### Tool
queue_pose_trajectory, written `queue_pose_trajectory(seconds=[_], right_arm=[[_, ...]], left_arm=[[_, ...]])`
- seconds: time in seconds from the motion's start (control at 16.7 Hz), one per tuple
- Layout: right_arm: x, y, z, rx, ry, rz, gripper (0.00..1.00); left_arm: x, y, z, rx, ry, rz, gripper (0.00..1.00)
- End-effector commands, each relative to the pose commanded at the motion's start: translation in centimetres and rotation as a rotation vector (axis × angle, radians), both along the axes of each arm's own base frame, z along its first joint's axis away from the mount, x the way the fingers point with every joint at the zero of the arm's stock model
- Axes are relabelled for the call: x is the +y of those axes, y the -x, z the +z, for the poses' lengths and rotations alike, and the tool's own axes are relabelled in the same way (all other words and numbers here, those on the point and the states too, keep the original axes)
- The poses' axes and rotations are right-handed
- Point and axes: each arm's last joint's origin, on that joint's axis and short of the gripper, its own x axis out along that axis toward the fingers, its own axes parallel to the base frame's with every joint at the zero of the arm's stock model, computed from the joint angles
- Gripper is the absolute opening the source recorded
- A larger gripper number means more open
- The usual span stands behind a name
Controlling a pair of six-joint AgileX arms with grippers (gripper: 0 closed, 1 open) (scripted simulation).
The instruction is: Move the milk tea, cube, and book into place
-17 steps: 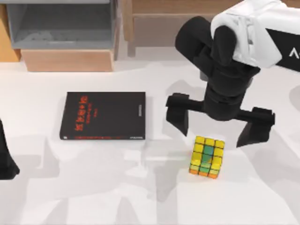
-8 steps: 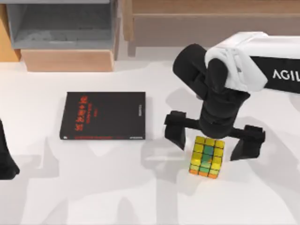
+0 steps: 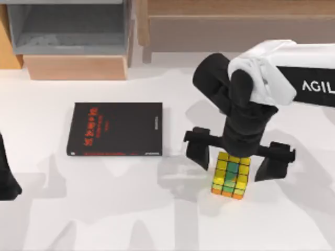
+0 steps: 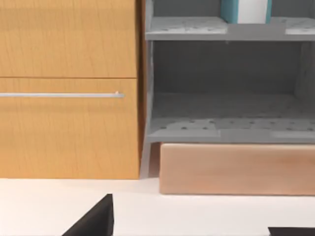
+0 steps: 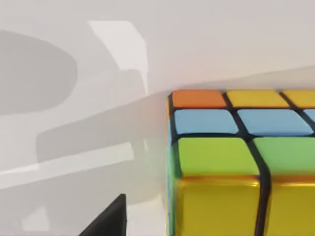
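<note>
The white table (image 3: pixel 104 209) takes up most of the top view. Along its far edge stands a wooden cabinet (image 4: pixel 69 88) with a long metal handle (image 4: pixel 61 95), and beside it a grey shelf unit (image 4: pixel 226 98) resting on a pale wooden block (image 4: pixel 236 169). A white and teal box (image 4: pixel 245 11) sits on the upper shelf.

My right arm (image 3: pixel 282 78) reaches in from the right side of the table, its white shell ending in a black wrist. The left arm (image 3: pixel 6 172) is parked at the left edge of the table.

The book (image 3: pixel 115 129) lies flat on the table left of centre, black cover up with red lettering, well apart from either arm.

The right gripper (image 3: pixel 238 158) hangs directly over the cube, its fingers (image 3: pixel 198 148) spread wide, one on each side of the cube and not touching it.

The cube (image 3: pixel 230 175) sits on the table right of centre, near the book's right edge but apart from it. In the right wrist view the cube (image 5: pixel 241 162) shows yellow, green, blue and orange squares in a black grid.
</note>
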Motion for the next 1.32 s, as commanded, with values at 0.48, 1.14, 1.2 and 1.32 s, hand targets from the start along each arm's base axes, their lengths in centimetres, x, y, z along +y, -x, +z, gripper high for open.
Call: queue_pose_trajectory(seconds=[0.48, 1.14, 1.2, 1.32], right_arm=[[0.00, 0.00, 0.00, 0.000, 0.000, 0.000, 0.17], [-0.07, -0.04, 0.08, -0.002, -0.001, -0.003, 0.00], [-0.07, -0.05, 0.16, -0.002, -0.001, -0.004, 0.00], [-0.05, -0.11, 0.93, -0.001, -0.002, -0.006, 0.00]], left_arm=[[0.00, 0.00, 0.00, 0.000, 0.000, 0.000, 1.00], [0.00, 0.00, 0.00, 0.000, 0.000, 0.000, 1.00], [0.00, 0.00, 0.00, 0.000, 0.000, 0.000, 1.00], [0.00, 0.00, 0.00, 0.000, 0.000, 0.000, 1.00]])
